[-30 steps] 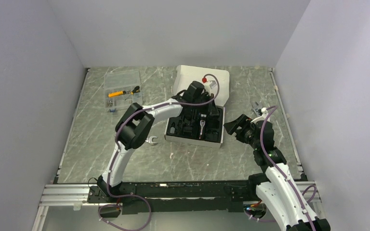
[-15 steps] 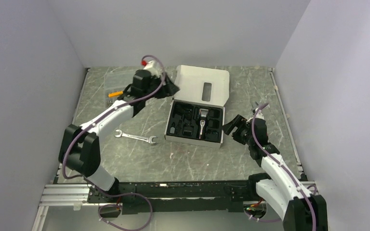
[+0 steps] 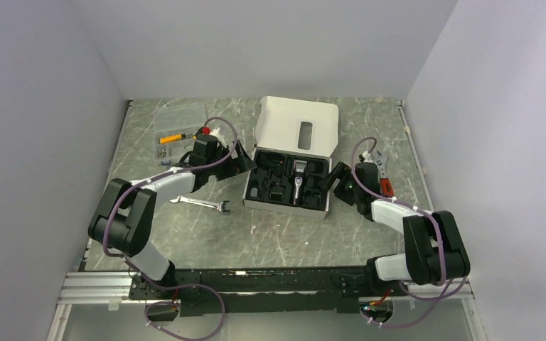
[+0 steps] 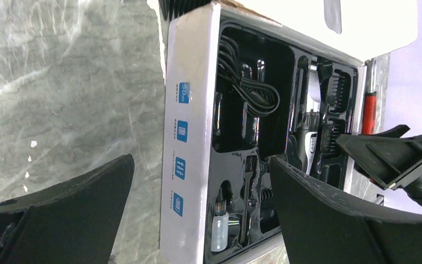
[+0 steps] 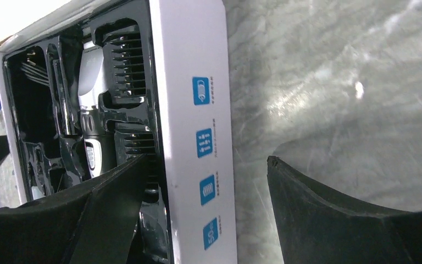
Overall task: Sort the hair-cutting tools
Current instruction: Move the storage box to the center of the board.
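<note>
A white box (image 3: 284,207) stands open with its lid back, and a black tray inside holds the hair-cutting tools. The black-and-silver clipper (image 3: 298,178) (image 4: 307,144) (image 5: 90,107) lies in the tray's middle slot. Black comb attachments (image 4: 338,91) (image 5: 123,60) sit in slots beside it. My left gripper (image 3: 247,165) (image 4: 200,159) is open and straddles the box's left wall (image 4: 189,110), one finger inside and one outside. My right gripper (image 3: 338,179) (image 5: 207,159) is open astride the right wall (image 5: 198,110). A gap shows on that wall's outer side.
A silver open-end wrench (image 3: 200,204) lies on the table left of the box. A red-handled adjustable wrench (image 3: 382,182) lies behind my right gripper. A clear organiser case (image 3: 180,131) sits at the back left. A coiled cord (image 4: 250,85) and a small bottle (image 4: 218,236) share the tray.
My left arm left its place over the tray, swung left, then came to the box's left wall with its jaws opened. My right arm dropped low against the right wall.
</note>
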`<action>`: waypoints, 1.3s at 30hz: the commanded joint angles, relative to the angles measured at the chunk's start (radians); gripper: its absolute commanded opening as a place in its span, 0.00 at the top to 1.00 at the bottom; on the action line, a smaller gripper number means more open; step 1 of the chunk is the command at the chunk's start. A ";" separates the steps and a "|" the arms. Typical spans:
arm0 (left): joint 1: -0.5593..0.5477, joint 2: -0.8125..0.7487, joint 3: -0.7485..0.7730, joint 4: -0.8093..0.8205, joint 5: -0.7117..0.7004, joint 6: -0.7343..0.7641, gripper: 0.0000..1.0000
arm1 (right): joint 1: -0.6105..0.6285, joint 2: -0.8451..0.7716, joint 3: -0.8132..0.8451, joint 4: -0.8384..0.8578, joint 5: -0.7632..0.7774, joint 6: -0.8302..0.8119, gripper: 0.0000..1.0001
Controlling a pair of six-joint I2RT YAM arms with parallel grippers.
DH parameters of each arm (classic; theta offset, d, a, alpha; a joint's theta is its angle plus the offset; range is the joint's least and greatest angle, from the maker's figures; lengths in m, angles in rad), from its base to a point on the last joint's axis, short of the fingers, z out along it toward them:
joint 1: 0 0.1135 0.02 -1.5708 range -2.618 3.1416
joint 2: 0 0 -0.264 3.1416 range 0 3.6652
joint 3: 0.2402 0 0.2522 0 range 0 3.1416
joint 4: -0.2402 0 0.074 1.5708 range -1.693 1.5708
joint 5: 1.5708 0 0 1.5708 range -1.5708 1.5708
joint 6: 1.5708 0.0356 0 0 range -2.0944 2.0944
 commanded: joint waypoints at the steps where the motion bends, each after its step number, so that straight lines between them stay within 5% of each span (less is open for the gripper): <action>1: -0.020 -0.010 -0.044 0.106 0.010 -0.035 0.02 | 0.040 0.070 0.039 0.156 -0.077 -0.022 0.18; 9: -0.048 -0.121 -0.182 0.151 -0.054 -0.060 0.09 | 0.193 0.187 0.072 0.242 -0.139 -0.026 0.18; 24: -0.057 -0.555 -0.439 -0.074 -0.330 -0.097 0.08 | 0.391 0.371 0.201 0.284 -0.161 0.030 0.18; 35: -0.054 -0.661 -0.321 -0.213 -0.383 -0.035 0.03 | 0.138 -0.100 0.262 -0.073 0.050 0.016 0.09; 39: -0.046 -0.676 -0.304 -0.224 -0.377 -0.027 0.02 | 0.083 -0.121 0.297 -0.113 0.139 0.028 0.09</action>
